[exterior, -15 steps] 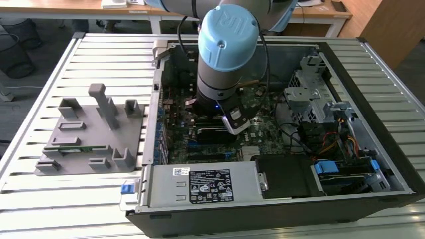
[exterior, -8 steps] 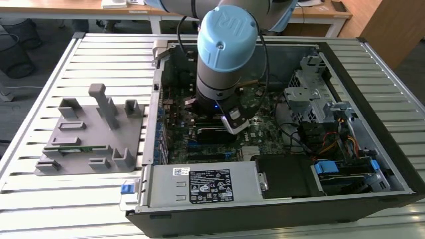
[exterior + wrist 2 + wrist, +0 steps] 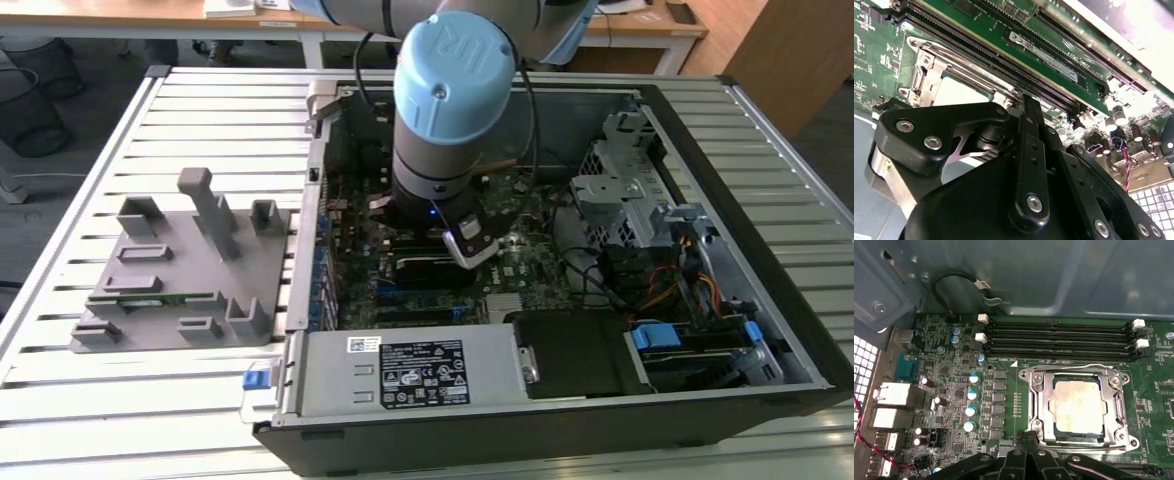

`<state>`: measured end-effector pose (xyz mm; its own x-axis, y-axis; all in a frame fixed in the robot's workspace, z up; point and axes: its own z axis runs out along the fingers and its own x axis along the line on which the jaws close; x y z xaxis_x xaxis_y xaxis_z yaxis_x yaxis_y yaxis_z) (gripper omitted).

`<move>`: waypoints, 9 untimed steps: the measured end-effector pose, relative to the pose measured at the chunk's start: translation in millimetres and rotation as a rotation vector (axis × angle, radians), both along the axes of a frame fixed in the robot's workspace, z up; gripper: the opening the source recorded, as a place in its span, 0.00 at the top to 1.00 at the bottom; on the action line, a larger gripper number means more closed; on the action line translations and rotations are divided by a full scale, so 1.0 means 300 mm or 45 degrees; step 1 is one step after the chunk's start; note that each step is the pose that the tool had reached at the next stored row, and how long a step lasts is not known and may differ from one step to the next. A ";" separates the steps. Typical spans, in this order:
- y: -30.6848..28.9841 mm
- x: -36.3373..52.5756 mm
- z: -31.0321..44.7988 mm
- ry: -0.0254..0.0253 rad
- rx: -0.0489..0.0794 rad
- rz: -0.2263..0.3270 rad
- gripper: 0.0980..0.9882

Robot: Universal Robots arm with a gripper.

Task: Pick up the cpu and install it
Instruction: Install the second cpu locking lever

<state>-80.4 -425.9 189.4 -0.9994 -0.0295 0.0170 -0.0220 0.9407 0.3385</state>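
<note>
Black linkage of my end effector (image 3: 1029, 460) fills the near edge of both wrist views, and its fingers are shut and hold nothing. Just beyond it, the cpu (image 3: 1077, 406), a flat square chip with a pale silvery top, lies inside the metal-framed socket (image 3: 1040, 405) on the green motherboard (image 3: 954, 390); the frame appears to surround it. I judge the chip already placed, though I cannot confirm the frame is latched. Beside the socket run long black memory slots (image 3: 1059, 340). In the exterior view the arm (image 3: 447, 110) reaches down into an open computer case (image 3: 747, 330) lying on a slatted white desk (image 3: 147, 400), with a grey fixture (image 3: 187, 270) to the exterior view's left. Behind are wooden furniture and a grey floor.
</note>
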 end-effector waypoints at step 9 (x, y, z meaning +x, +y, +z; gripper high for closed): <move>0.023 -0.007 -0.003 -0.0001 0.000 0.000 0.99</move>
